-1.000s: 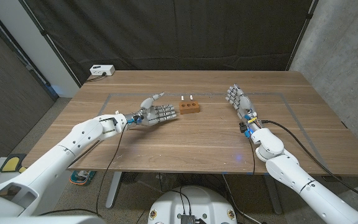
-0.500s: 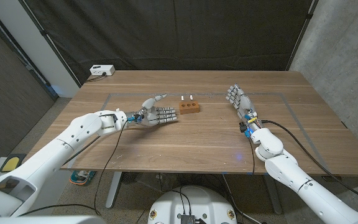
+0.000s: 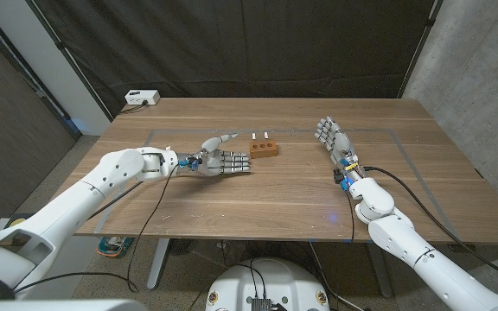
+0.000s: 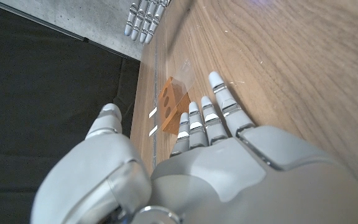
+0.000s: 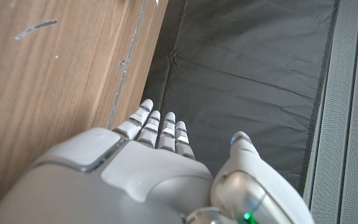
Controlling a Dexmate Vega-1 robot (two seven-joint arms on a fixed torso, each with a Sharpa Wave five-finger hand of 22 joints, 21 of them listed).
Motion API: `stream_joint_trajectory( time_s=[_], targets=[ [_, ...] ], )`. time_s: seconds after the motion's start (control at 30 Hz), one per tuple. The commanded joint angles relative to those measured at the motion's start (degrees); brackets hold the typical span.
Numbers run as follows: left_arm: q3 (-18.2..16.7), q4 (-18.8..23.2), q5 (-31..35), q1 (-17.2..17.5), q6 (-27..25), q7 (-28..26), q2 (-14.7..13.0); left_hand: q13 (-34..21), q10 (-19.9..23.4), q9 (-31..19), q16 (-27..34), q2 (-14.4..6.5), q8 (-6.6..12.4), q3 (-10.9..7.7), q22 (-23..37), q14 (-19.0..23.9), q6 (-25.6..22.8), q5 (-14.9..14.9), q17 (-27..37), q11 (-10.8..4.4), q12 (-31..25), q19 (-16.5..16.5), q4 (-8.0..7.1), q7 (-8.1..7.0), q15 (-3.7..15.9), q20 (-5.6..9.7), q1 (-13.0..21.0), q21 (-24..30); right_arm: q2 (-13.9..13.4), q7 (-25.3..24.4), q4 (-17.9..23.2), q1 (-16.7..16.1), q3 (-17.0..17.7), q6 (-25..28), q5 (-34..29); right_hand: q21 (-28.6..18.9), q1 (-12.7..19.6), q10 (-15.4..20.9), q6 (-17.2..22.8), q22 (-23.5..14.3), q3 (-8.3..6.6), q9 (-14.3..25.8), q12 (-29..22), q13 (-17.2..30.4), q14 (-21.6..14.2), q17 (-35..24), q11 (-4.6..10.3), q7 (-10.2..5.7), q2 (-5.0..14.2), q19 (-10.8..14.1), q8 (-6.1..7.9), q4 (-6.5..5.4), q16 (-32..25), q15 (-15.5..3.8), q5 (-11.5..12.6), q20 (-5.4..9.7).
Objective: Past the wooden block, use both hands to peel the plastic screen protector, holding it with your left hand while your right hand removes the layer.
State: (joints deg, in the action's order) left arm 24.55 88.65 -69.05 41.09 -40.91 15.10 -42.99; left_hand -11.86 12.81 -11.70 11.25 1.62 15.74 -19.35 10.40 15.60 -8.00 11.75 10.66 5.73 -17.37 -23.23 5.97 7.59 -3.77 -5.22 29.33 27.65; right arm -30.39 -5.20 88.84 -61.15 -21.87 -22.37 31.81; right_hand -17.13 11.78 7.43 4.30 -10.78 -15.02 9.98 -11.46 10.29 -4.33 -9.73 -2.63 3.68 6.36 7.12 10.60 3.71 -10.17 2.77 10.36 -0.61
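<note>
A small brown wooden block sits at the table's middle, also seen as the block. Just past it lie two small white tabs of the screen protector; the clear film itself is hard to make out. My left hand hovers just left of the block, fingers stretched toward it, thumb apart, holding nothing. The fingertips stop short of the block. To the block's right, my right hand hovers turned on its edge with fingers straight and empty, the same right hand seen from behind.
A white power box sits at the table's back left corner. A faint taped outline frames the work area on the wooden table. A dark curtain hangs behind the far edge.
My left arm has swung inward and its hand has edged slightly right and down, closer to the block. The right hand has not moved.
</note>
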Motion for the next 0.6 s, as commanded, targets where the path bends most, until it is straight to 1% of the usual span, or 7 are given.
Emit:
stream_joint_trajectory(
  time_s=[0.03, 0.13, 0.17, 0.3, 0.47, 0.6],
  targets=[
    [2.4, -1.8, 2.6, -3.3, -3.3, 2.1, 0.1, 0.0, 1.2, 0.0, 0.4, 0.2, 0.32, 0.03, 0.0, 1.0, -1.0, -0.2, 0.1, -0.38, -0.5, -0.8, 0.47, 3.13, 0.27, 0.03, 0.7, 0.3, 0.2, -0.2, -0.1, -0.3, 0.3, -1.0, -0.2, 0.1, 0.0, 0.6, 0.2, -0.3, 0.24, 0.3, -0.3, 0.1, -0.5, -0.2, -0.21, -0.09, -0.14, 0.8, 0.11, 0.08, -0.2, 0.04, 0.0, 0.01],
    [2.8, -2.6, 3.0, -3.8, -3.7, 2.2, 0.7, 0.0, 2.0, 0.0, 0.5, 0.2, 0.27, 0.01, 0.0, 1.9, -1.5, -0.2, 0.1, -0.73, -0.8, -1.5, 0.53, 3.06, 0.61, 0.46, 0.9, 0.5, 0.5, -0.6, -0.3, -0.4, 0.4, -1.4, -0.3, 0.1, 0.0, 0.7, 0.2, -0.3, 0.25, 0.3, -0.4, 0.1, -0.6, -0.2, -0.26, -0.10, -0.17, 0.8, 0.11, 0.09, -0.2, 0.05, 0.0, -0.04],
    [2.9, -2.8, 3.2, -3.9, -3.7, 2.2, 0.9, 0.0, 2.1, 0.0, 0.6, 0.2, 0.42, 0.01, 0.0, 2.6, -2.2, -0.2, 0.1, -0.87, -0.9, -1.8, 0.58, 2.83, 1.00, 0.62, 1.0, 0.5, 0.6, -0.8, -0.1, -0.6, 0.5, -1.5, -0.4, 0.1, 0.0, 0.7, 0.2, -0.3, 0.26, 0.3, -0.4, 0.1, -0.5, -0.2, -0.28, -0.10, -0.18, 0.8, 0.10, 0.09, -0.2, 0.06, 0.0, -0.06],
    [3.4, -4.1, 3.9, -4.8, -3.7, 2.9, 1.8, 0.1, 3.4, 0.1, 0.6, 0.4, 0.52, -0.04, 0.0, 3.8, -3.3, -0.1, 0.1, -1.72, -1.3, -3.1, 0.87, 2.45, 1.67, 0.87, 1.7, 0.8, 0.2, -1.4, 0.5, -1.3, 0.7, -1.4, -1.0, 0.1, -0.1, 0.8, 0.2, -0.3, 0.30, 0.3, -0.4, 0.1, -0.6, -0.2, -0.30, -0.13, -0.21, 0.9, 0.10, 0.08, -0.2, 0.05, 0.0, -0.06],
    [4.7, -6.2, 5.3, -6.8, -4.0, 4.8, 3.0, 0.2, 4.6, 0.1, 0.7, 0.5, 0.74, -0.06, 0.0, 5.3, -4.7, -0.1, 0.1, -1.92, -1.7, -4.1, 1.08, 2.22, 2.13, 1.22, 2.2, 1.0, 0.1, -2.0, 0.9, -1.9, 0.9, -1.9, -1.4, 0.2, -0.1, 0.9, 0.2, -0.3, 0.34, 0.3, -0.4, 0.1, -0.6, -0.2, -0.31, -0.17, -0.26, 0.9, 0.10, 0.07, -0.2, 0.06, 0.0, -0.08],
    [5.1, -7.2, 6.1, -7.6, -4.0, 5.0, 4.0, 0.2, 5.2, 0.2, 0.6, 0.6, 0.79, -0.04, 0.0, 5.8, -5.4, -0.1, 0.1, -2.25, -1.9, -4.7, 1.12, 1.98, 2.52, 1.39, 2.4, 1.1, 0.0, -2.6, 1.4, -2.6, 1.2, -2.0, -1.5, 0.2, -0.2, 0.9, 0.2, -0.3, 0.39, 0.3, -0.4, 0.1, -0.6, -0.2, -0.32, -0.17, -0.29, 0.9, 0.10, 0.01, -0.2, 0.07, 0.0, -0.04]
  ],
)
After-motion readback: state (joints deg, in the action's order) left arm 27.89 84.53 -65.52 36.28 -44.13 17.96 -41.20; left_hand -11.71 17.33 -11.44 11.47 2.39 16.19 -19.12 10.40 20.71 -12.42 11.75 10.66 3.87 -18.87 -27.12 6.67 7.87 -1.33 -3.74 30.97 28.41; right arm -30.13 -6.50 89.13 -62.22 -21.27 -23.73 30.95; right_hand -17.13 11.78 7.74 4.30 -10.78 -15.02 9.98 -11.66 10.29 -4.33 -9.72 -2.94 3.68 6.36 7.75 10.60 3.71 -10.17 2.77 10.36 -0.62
